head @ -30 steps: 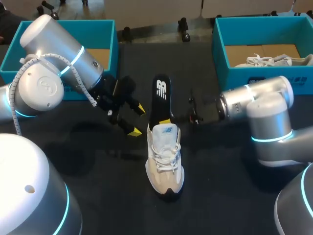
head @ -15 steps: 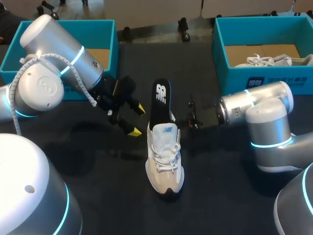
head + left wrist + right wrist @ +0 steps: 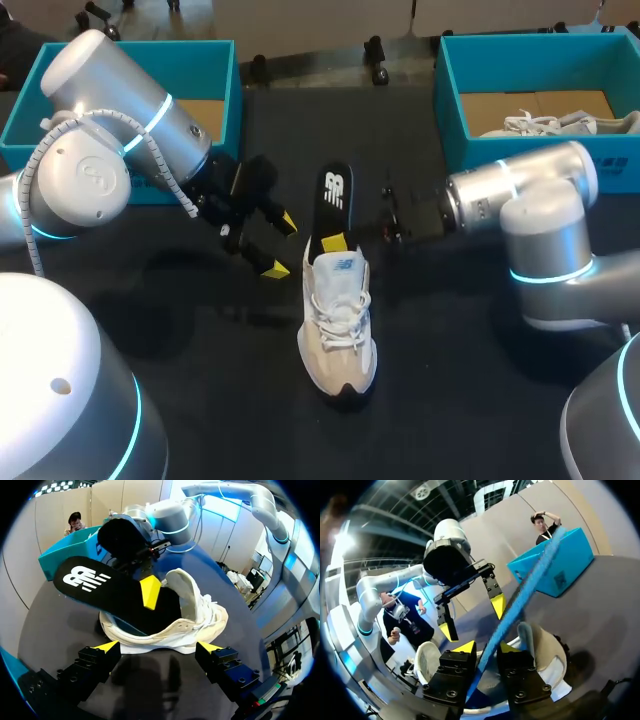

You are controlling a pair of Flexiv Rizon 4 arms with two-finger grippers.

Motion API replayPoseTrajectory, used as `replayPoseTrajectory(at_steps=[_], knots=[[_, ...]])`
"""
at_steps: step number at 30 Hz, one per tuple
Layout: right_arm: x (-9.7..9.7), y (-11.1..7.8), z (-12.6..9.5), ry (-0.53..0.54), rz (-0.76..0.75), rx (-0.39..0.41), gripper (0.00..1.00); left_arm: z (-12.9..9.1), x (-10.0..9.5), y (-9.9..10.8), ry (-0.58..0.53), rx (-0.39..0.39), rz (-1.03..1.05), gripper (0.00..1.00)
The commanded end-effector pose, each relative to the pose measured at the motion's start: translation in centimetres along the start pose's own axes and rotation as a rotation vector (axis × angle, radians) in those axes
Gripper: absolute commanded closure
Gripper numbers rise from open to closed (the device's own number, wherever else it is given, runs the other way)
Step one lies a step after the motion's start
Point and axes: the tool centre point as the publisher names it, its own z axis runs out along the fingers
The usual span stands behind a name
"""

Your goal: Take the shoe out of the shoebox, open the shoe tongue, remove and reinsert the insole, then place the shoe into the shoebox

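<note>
Right gripper (image 3: 487, 647): closing on the black flat insole (image 3: 335, 192). In the right wrist view the insole runs edge-on between the two yellow tips, with a gap still left between the fingers and it. The arm comes in from 3 o'clock and is closing on the insole just at the shoe's collar.

Left gripper (image 3: 279, 245): fingers spread, holding nothing. It hangs at about 9 o'clock from the heel of the white lace-up sneaker (image 3: 338, 325), near it but not touching. In the left wrist view the sneaker lies ahead of the spread fingers.

Sneaker: on the dark tabletop (image 3: 200, 380) near centre, toe to 6 o'clock, heel to 12. Its tongue (image 3: 189, 587) stands lifted away from the opening. The insole's front end is inside the sneaker. Its logo end juts out over the heel toward 12 o'clock, raised off the table.

Boxes: teal open shoebox (image 3: 225, 90) at 10 o'clock; second teal shoebox (image 3: 520, 155) at 2 o'clock with another pale shoe (image 3: 545, 123) lying in it.

Progress (judgement): sneaker out of the box and tongue opened, both done. The insole step is under way, half in and half out. I cannot tell whether this is the pull-out or the push-back. Left to do: seat the insole fully, then return the sneaker to a shoebox.
</note>
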Motion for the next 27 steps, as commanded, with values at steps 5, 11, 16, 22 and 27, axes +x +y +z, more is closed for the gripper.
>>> replayPoseTrajectory(at_steps=[5, 11, 16, 22, 27], knots=[[-0.8, 0.4, 0.1, 0.028, -0.019, -0.007, 0.98, 0.0, 0.0, 0.0, 0.000, -0.002, 0.000, 0.00], [-0.8, -0.6, 0.4, 0.064, -0.045, -0.041, 1.00, 0.0, 0.0, 0.0, 0.000, -0.002, 0.000, 0.00], [-0.6, -1.4, 0.7, 0.074, -0.024, -0.027, 1.00, 0.0, 0.0, 0.0, 0.000, -0.002, 0.000, 0.00], [-0.1, -2.6, 1.1, 0.084, 0.005, -0.018, 1.00, 0.0, 0.0, 0.0, 0.000, -0.002, 0.000, 0.00], [0.3, -3.4, 1.4, 0.087, 0.037, -0.009, 1.00, 0.0, 0.0, 0.0, 0.000, -0.002, 0.000, 0.00]])
